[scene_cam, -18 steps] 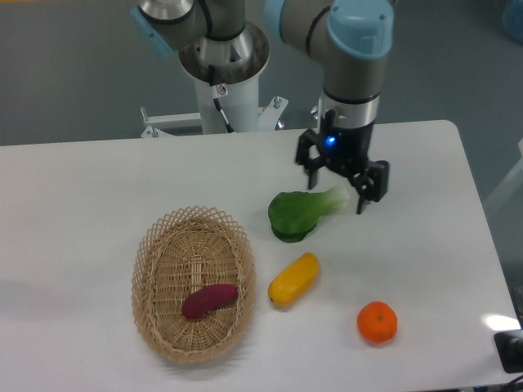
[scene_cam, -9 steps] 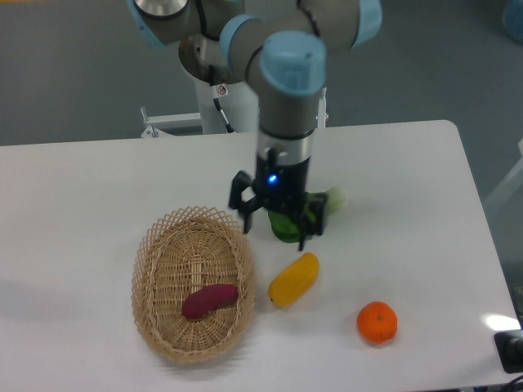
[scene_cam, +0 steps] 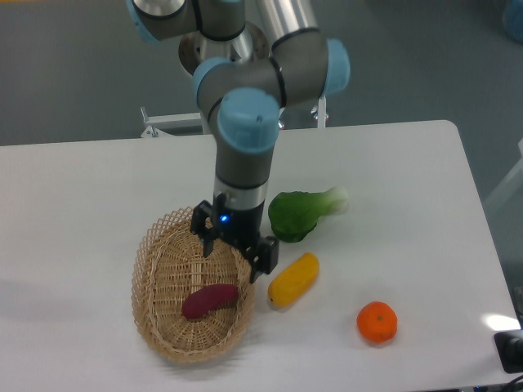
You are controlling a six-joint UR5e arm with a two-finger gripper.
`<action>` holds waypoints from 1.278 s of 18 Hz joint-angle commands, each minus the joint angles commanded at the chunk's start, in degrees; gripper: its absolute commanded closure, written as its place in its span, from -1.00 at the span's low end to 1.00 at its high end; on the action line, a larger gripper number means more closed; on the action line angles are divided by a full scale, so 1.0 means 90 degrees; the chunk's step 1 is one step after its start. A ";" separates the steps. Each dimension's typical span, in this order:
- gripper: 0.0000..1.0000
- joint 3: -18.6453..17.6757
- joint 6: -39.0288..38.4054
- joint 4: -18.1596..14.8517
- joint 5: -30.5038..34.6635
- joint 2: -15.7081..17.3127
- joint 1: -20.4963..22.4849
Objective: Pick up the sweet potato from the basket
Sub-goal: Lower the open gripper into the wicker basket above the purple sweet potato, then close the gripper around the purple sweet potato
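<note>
End effector (scene_cam: 234,247), fingers apart, above basket (scene_cam: 155,253) holding sweet potato (scene_cam: 209,300).

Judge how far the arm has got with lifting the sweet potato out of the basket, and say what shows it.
Done: the open gripper is above the basket, near its right rim. In hand: lining up with the sweet potato, which lies untouched on the basket floor, below and left of the fingers. Left: lowering, closing on it and lifting it out.

- The arm reaches down from the upper rear, its wrist section near vertical, a blue light glowing at the wrist.
- The hand (scene_cam: 234,249) points downward, its two fingers spread apart, holding nothing.
</note>
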 joint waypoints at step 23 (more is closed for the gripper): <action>-1.00 0.0088 -0.0273 0.0225 0.0547 -0.1026 -0.0371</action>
